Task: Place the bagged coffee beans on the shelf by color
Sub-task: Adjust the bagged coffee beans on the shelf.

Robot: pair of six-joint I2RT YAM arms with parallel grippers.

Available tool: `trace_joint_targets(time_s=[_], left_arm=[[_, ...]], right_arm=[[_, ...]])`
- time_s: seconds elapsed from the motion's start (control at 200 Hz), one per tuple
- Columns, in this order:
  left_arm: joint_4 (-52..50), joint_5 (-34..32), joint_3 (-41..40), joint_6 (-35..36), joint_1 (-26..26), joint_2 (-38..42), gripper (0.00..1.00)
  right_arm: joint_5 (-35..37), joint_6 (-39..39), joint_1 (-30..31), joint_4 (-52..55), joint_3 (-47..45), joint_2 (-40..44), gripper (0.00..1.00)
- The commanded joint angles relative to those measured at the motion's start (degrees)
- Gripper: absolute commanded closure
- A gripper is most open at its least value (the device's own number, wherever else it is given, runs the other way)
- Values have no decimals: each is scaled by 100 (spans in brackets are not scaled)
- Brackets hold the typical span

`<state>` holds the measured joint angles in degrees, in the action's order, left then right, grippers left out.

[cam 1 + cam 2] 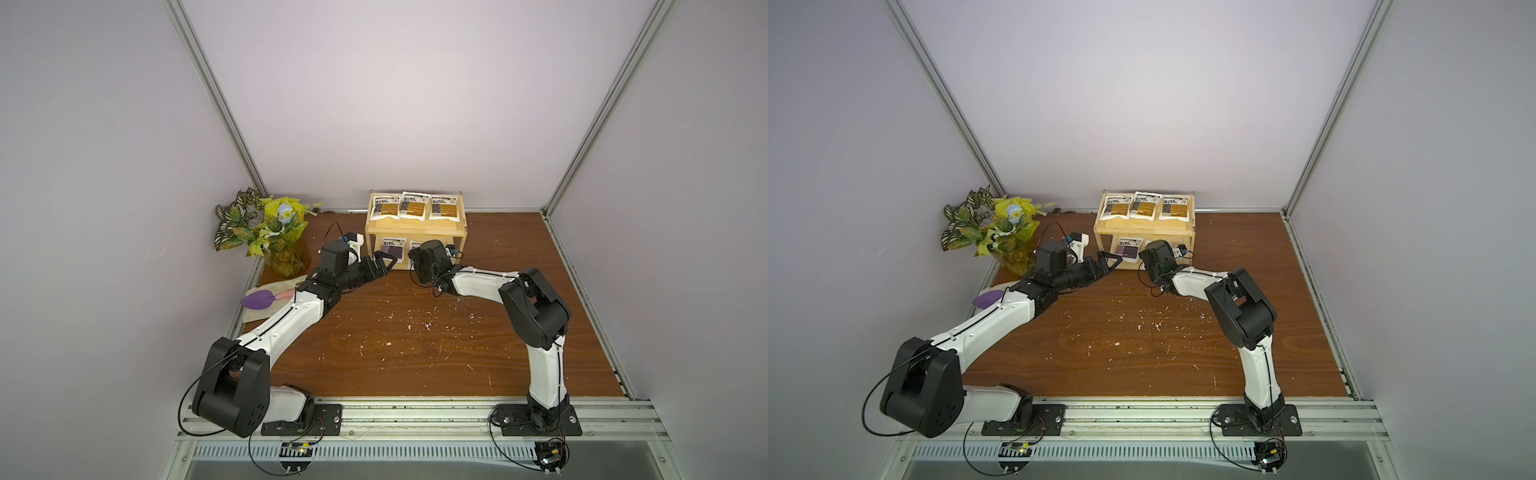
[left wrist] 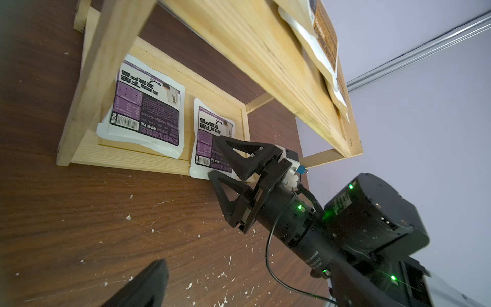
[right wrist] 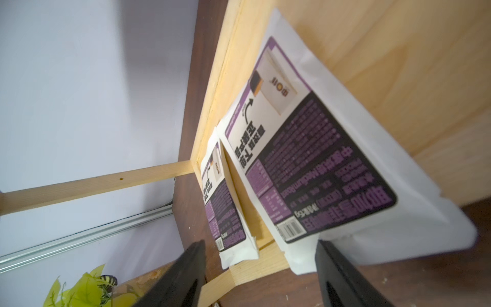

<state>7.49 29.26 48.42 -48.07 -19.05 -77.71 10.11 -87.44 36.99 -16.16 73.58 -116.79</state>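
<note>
Nudging straight inward with the right claw, spread wide and holding nothing, should seat the near purple pouch, whose barcode end overhangs the lower front rim of the shelf. It lies label up, long axis front-to-back, just beside the other purple pouch; three brown pouches sit on the top tier

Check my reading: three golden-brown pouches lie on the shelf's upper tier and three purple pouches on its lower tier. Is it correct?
Not fully. The lower tier of the shelf holds two purple pouches, not three: the left wrist view shows one purple pouch alone and the other purple pouch at the right gripper. Three golden-brown pouches lie on the upper tier.
</note>
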Motion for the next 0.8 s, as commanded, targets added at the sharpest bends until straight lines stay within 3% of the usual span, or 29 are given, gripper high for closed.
trace_joint_targets(time_s=[0.0, 0.525, 0.796], left_arm=[[60, -47, -51, 21, 56, 63, 1], [67, -34, -60, 10, 59, 63, 1], [69, -26, -76, 26, 58, 81, 0]], right_arm=[[-32, 91, -53, -493, -41, -50, 29], [-232, 179, -251, -805, -171, -161, 30], [-691, 550, -241, -1995, -1144, 394, 31]])
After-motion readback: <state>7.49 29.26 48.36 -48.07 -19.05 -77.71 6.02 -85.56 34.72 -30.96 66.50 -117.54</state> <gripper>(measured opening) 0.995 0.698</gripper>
